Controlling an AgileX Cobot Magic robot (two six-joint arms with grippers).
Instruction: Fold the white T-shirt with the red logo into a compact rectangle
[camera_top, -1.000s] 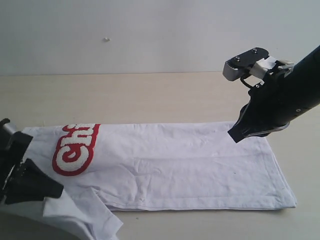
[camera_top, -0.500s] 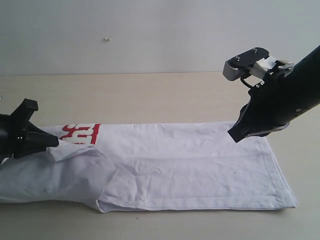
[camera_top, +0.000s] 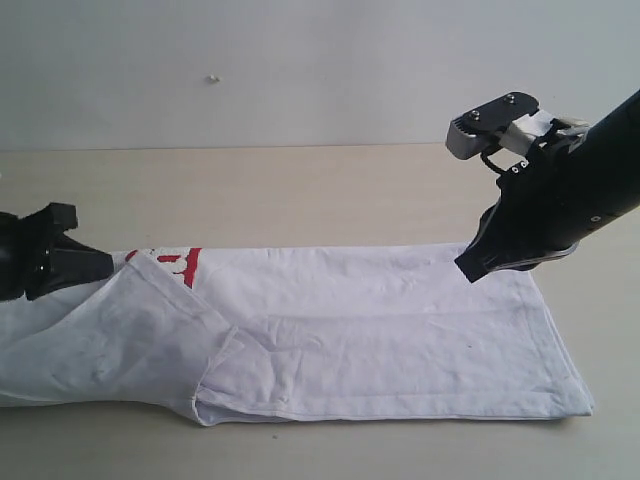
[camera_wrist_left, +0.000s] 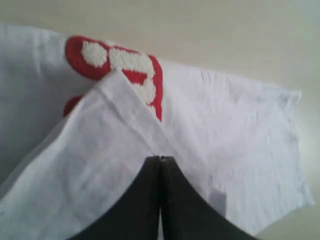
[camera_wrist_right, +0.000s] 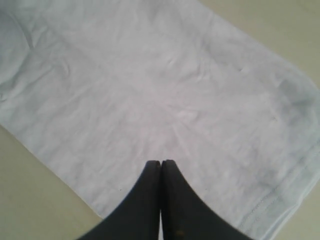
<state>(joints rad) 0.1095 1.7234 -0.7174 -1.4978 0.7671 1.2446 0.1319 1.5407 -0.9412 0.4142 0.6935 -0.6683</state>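
The white T-shirt (camera_top: 380, 340) lies as a long band across the table. Its left part is folded over as a flap, so only a strip of the red logo (camera_top: 180, 262) shows at the far edge. My left gripper (camera_top: 106, 266) is shut above the shirt at the far left, holding nothing. In the left wrist view the black jaws (camera_wrist_left: 160, 159) meet above the fabric, with the logo (camera_wrist_left: 125, 62) peeking out past the fold. My right gripper (camera_top: 467, 272) is shut and holds nothing. It sits at the shirt's far right edge, over plain cloth (camera_wrist_right: 150, 90).
The pale wooden table (camera_top: 300, 190) runs back to a white wall. The shirt's hem end (camera_top: 570, 390) lies near the front right. The right arm's black body (camera_top: 570, 190) reaches in from the right above the table.
My left gripper has carried the shirt's left side from the front corner up and over the chest. The logo, fully visible a second ago, is now mostly covered. The right arm has not moved.
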